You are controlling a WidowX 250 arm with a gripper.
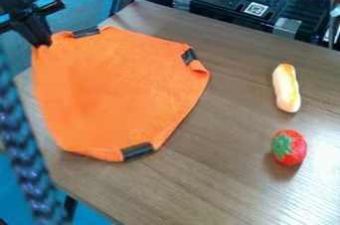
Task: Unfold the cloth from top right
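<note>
Right now, from where I stand, the black gripper is at the upper left, its fingers clamped on the corner of the orange cloth. The cloth lies spread over the left part of the wooden table, with dark strips along its edge and a small fold at its right corner. Well apart from it, to the right, the toy bread lies beyond the toy strawberry.
</note>
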